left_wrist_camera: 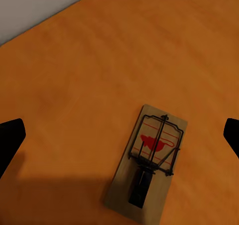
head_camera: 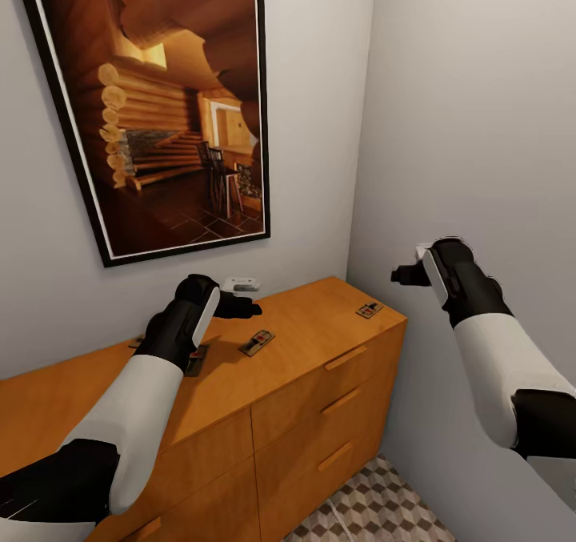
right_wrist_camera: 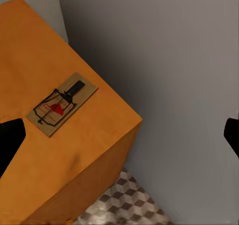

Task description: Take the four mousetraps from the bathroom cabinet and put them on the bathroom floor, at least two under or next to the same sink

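Left gripper (head_camera: 254, 308) jaws spread wide over the cabinet (head_camera: 320, 342) top; one mousetrap (head_camera: 257, 342) at its 6 o'clock, another (head_camera: 196, 359) half hidden by the forearm. Right gripper (head_camera: 398, 274) also open, off the cabinet's right end, w/ a third trap (head_camera: 369, 310) at its 7 o'clock near the corner; a dark bit (head_camera: 136, 341) by the left arm is too cut off to ID.

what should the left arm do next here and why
Probably lower the left gripper straight onto the mousetrap beneath it. In the left wrist view that trap lies flat on the cabinet top between the two open fingers, untouched, so a short descent and a close should grasp it. The right gripper hangs open beside the cabinet's corner, farther from its nearest trap.
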Motion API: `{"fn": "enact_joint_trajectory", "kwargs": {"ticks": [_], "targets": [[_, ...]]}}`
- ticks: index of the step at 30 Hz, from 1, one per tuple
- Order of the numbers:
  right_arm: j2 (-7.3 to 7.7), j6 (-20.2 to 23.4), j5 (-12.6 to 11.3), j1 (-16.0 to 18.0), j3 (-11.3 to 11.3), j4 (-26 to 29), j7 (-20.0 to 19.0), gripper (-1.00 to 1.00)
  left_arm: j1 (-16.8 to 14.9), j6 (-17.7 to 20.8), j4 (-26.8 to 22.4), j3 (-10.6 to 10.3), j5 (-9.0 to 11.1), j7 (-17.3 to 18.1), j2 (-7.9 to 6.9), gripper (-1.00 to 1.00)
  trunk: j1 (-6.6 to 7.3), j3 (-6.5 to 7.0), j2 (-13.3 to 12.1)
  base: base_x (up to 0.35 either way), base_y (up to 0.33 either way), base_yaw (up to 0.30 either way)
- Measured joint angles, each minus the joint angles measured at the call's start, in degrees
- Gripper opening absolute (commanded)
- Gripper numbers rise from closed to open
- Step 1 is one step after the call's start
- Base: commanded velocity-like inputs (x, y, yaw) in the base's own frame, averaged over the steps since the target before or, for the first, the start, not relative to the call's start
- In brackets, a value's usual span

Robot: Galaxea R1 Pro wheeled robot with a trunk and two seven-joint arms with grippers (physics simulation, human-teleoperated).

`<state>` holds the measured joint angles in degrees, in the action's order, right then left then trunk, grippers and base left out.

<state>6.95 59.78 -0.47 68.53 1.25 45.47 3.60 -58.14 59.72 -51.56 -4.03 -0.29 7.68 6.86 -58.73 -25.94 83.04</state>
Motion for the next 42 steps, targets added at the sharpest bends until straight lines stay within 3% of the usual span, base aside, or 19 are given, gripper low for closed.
{"fn": "enact_joint_trajectory", "kwargs": {"ticks": [11, 23, 27, 42], "targets": [[-1.53, 0.0, 0.1, 0.4, 3.8, -8.1, 0.3, 1.00, 0.0, -0.1, 0.2, 0.0, 0.0, 0.0, -0.06, 1.00, 0.00, 0.00, 0.0, 0.000, 0.000, -0.001], [-5.86, 0.0, 0.2, 1.5, 4.6, -10.5, 1.5, 1.00, 0.0, -0.1, 0.2, 0.0, -0.1, 0.0, -0.08, 1.00, 0.00, 0.00, 0.0, 0.000, 0.000, 0.000], [-6.58, 0.0, 0.2, 1.5, 4.7, -10.6, 1.8, 1.00, 0.0, -0.1, 0.1, 0.0, -0.1, 0.0, -0.08, 1.00, 0.00, 0.00, 0.0, 0.000, 0.000, 0.000], [-7.44, 0.0, 0.1, 1.6, 4.6, -10.6, 2.1, 1.00, 0.0, -0.2, 0.2, 0.1, -0.3, -0.2, -0.15, 1.00, 0.03, 0.01, 0.0, 0.113, 0.000, 0.000]]}}
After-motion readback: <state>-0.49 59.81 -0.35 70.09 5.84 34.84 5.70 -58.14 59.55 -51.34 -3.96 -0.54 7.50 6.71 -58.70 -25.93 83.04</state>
